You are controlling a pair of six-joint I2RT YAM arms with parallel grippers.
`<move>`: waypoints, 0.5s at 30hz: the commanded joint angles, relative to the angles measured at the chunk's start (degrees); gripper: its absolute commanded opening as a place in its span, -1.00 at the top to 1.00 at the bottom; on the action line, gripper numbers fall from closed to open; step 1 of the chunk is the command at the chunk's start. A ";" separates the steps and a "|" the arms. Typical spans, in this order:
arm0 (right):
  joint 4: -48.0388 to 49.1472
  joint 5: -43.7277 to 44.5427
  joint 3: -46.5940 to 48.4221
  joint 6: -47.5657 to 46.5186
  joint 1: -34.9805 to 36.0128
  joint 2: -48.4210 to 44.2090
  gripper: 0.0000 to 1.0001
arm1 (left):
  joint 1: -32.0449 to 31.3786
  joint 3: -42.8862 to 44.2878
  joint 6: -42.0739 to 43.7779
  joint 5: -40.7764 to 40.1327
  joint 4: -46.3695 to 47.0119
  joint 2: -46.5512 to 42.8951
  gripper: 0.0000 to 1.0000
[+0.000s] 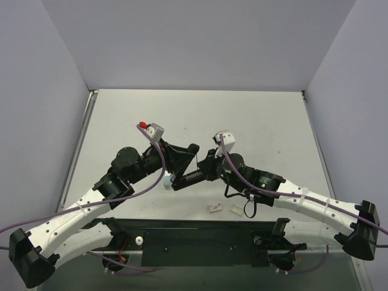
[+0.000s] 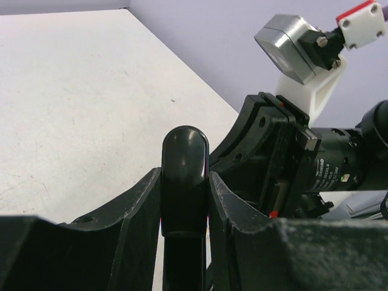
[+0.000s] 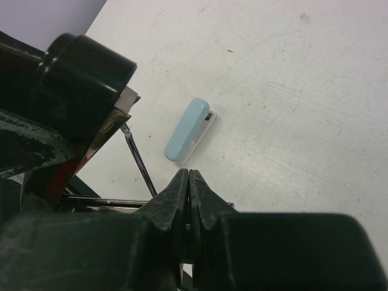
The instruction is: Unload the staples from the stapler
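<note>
Clamping the black stapler (image 2: pixel 185 151) by its rounded end, the left gripper (image 2: pixel 185 179) is holding it at the top view's centre. The right gripper (image 3: pixel 189 188) is pressing its fingers together beside a thin spring (image 3: pixel 136 159). 2 pale strips (image 1: pixel 214 208) are lying on the table (image 1: pixel 182 115), lower centre.

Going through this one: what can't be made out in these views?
- Stapler magazine: left wrist view, hidden by the left claw; top view, too dark.
- What the shut right claw pinches, if anything: right wrist view, too thin.
- Two pale scraps: top view, too small to identify.
</note>
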 commanded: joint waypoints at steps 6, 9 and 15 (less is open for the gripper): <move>5.64 -0.78 -2.07 -2.00 0.20 2.99 1.00 | -0.23 5.43 -4.25 -5.88 17.77 3.67 1.00; 6.43 -1.31 -2.33 -2.09 -0.06 4.04 1.00 | -0.31 6.93 -3.81 -7.12 17.86 5.26 1.00; 9.41 -2.19 -4.26 -1.65 -0.59 5.10 1.00 | -0.32 9.30 -3.11 -8.52 19.79 7.81 1.00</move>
